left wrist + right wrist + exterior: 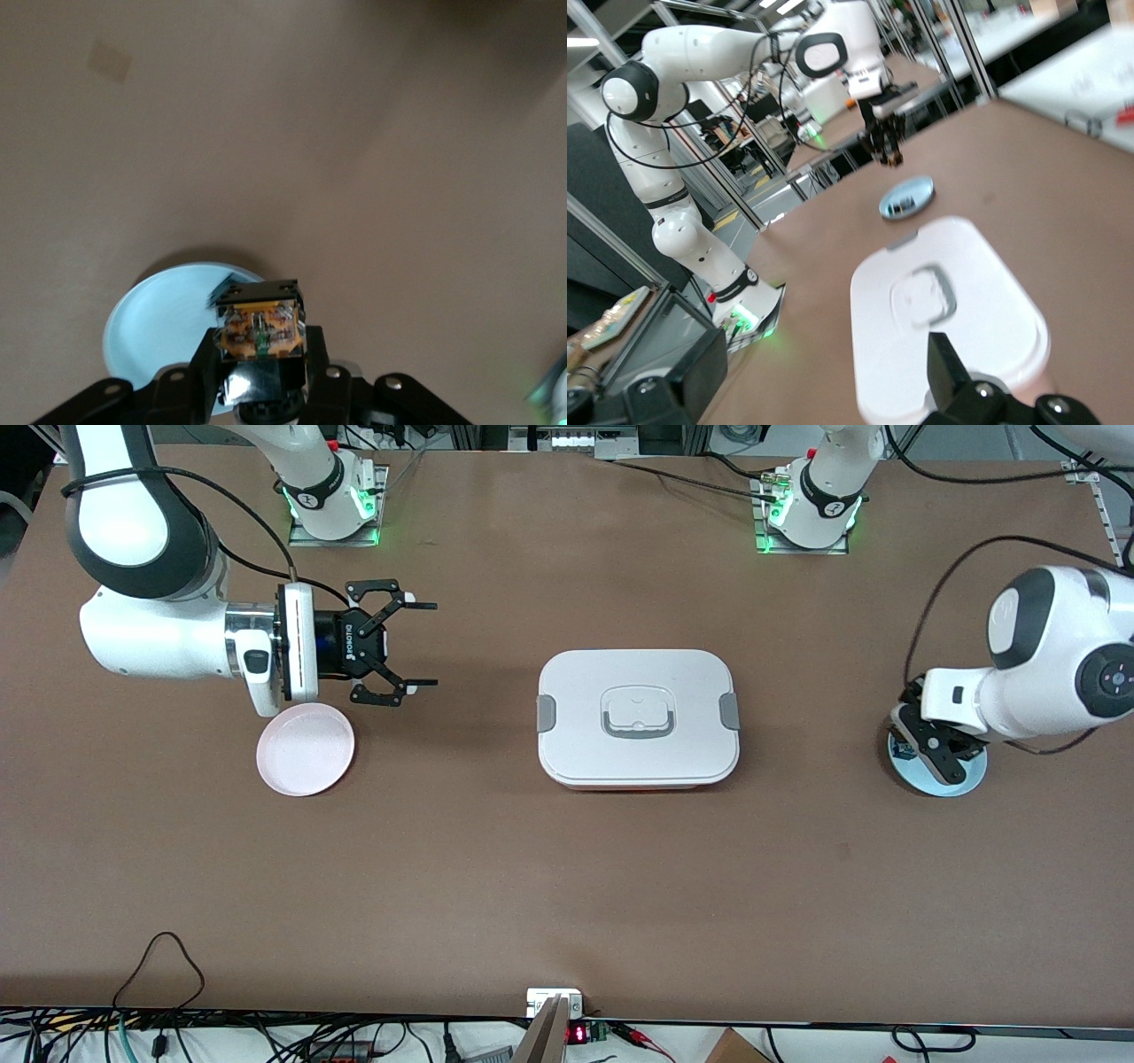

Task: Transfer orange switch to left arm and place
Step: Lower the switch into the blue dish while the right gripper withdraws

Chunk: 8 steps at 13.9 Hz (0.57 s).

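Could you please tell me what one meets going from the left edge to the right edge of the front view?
Pink plate → right hand, open, over the table → white box → blue plate, with the left hand over it.

Front camera high; left wrist camera low, close.
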Motion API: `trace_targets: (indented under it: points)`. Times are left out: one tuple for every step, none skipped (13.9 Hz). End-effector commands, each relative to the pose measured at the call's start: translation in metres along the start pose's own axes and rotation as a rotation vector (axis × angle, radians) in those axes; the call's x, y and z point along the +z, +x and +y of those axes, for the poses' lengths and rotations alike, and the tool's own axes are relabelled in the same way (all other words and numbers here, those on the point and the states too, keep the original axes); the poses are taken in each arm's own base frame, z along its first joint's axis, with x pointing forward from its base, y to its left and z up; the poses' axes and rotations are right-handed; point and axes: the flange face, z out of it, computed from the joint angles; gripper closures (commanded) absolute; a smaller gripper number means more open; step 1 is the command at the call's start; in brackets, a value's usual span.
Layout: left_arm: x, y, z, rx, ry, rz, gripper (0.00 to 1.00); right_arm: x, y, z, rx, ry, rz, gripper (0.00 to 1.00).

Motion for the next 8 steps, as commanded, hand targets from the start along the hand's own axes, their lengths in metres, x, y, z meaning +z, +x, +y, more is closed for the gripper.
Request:
trace_targets:
  points:
    - [0.045,-0.035,-0.043,0.187,0.034,-0.009,0.83,-0.009,0.0,-0.006,0.249,-0.046,-0.092,0.0]
    - [0.062,-0.051,-0.055,0.242,0.045,-0.011,0.83,-0.014,0.001,-0.005,0.362,-0.073,-0.112,0.0]
    - [0.076,-0.066,-0.065,0.301,0.05,-0.023,0.83,-0.022,0.001,-0.004,0.472,-0.115,-0.145,0.0]
    - [0.091,-0.083,-0.076,0.377,0.078,-0.025,0.83,-0.035,-0.002,-0.001,0.58,-0.209,-0.232,0.0]
    - [0.108,-0.092,-0.079,0.413,0.091,-0.013,0.83,-0.041,-0.002,0.0,0.638,-0.275,-0.29,0.0]
    - [0.126,-0.104,-0.082,0.433,0.104,0.009,0.83,-0.046,-0.006,0.001,0.698,-0.347,-0.347,0.0]
    - [0.141,-0.111,-0.084,0.46,0.124,0.037,0.83,-0.052,-0.008,0.003,0.755,-0.442,-0.411,0.0]
    - [0.153,-0.112,-0.086,0.48,0.131,0.057,0.83,-0.061,-0.009,0.004,0.811,-0.538,-0.46,0.0]
